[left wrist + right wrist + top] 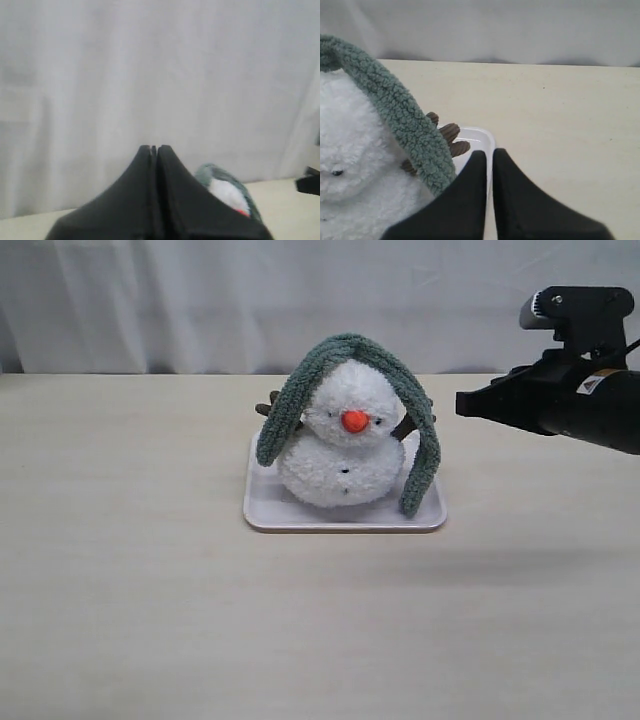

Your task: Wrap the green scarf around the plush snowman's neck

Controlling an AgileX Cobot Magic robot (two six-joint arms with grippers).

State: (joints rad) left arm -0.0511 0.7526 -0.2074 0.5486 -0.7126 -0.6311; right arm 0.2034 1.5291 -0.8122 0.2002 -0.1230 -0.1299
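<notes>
- Green scarf (345, 348): draped over the crown of the snowman (338, 465) like a hood, one end hanging down each side of the body, the end on the right-arm side reaching lower, near the tray (268, 514).
- Neck (336, 437): bare at the front, no fabric in the crease between head and body, so wrapping not yet begun in earnest.
- Snowman upright in the middle of the white tray, orange nose facing the exterior camera, brown twig arm (449, 135) poking out behind the scarf in the right wrist view.
- Tray flat on the pale bench (130, 600), white curtain (200, 300) behind.
- Right pincer (461, 404): raised off the bench, to the side of the snowman and apart from it, jaws pressed together on nothing; hanging scarf end just beside it in the right wrist view.
- Left pincer (154, 148): out of the exterior view, jaws closed and empty, aimed mostly at the curtain.
- Step in hand, as judged: laying stage over, with both ends yet to be crossed.
- Next move, likely: open the right pincer, take the nearer hanging end, pull it down off the head and across the front of the neck without tipping the light plush.
</notes>
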